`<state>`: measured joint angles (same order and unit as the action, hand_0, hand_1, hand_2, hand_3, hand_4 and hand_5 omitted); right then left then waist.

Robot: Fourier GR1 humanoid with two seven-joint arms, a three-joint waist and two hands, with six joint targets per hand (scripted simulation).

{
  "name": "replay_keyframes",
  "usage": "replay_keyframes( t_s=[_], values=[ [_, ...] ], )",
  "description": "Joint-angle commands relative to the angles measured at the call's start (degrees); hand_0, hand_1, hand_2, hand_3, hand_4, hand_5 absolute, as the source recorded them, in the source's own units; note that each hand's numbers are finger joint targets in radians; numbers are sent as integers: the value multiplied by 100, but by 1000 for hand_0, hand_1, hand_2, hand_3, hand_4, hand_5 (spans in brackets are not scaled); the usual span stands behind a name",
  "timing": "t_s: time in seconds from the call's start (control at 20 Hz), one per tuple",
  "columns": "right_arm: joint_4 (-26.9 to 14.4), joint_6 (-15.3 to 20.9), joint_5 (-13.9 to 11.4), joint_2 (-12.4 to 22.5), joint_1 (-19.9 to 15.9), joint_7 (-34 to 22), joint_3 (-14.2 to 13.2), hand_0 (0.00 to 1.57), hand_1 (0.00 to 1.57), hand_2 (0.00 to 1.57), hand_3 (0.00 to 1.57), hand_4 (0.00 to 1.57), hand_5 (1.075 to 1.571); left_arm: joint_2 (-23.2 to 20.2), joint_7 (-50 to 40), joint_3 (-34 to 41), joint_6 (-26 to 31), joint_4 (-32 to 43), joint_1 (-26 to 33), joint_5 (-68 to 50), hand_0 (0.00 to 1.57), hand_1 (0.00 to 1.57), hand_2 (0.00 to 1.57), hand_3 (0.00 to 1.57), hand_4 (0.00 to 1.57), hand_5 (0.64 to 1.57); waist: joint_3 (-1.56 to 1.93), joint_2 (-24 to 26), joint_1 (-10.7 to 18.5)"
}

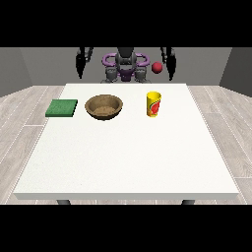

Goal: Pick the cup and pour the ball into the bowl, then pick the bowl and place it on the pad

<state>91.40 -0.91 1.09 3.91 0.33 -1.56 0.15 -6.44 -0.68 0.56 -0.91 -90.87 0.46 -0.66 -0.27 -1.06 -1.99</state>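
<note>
The hand at the view's left (80, 66) and the hand at the view's right (170, 64) are too small to tell how their fingers lie. The white table (123, 162) hides the robot's (125, 66) lower body. The cup's (153, 104) inside cannot be seen.

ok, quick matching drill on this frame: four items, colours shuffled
Items:
1. pad
2. bowl
3. cup
4. ball

Colours:
A. red
B. yellow
C. green
D. brown

Pairs: 1-C, 2-D, 3-B, 4-A
</note>
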Motion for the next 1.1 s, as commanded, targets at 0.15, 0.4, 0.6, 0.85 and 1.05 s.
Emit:
replay_keyframes(
  t_s=[0.15,0.4,0.6,0.85,1.05],
  values=[
    [501,-44,24,220,-55,-438,-38,0,0,0,0,579,1570,-218,-401,89,29,-529,-56,-59,0,0,0,0,580,1568,21,1338,62],
    [110,-641,1337,675,-157,-447,-1209,0,0,0,0,507,1569,399,-753,243,-504,-713,-666,-450,0,0,0,0,537,1566,32,652,-109],
    [197,-880,1618,900,-600,-503,-1372,0,0,0,0,454,1571,343,-346,553,-645,-123,-1303,-451,0,0,0,0,469,1557,27,98,-326],
    [-677,-870,1442,895,-837,446,-1641,0,0,0,0,358,1570,160,146,592,-642,218,-1744,-224,0,0,0,0,482,1541,28,-382,-117],
    [-664,-1006,1429,1071,-1071,359,-1591,0,0,0,0,0,1571,275,927,621,-601,936,-1798,-172,0,0,0,0,467,1515,26,-640,-222]
  ],
)
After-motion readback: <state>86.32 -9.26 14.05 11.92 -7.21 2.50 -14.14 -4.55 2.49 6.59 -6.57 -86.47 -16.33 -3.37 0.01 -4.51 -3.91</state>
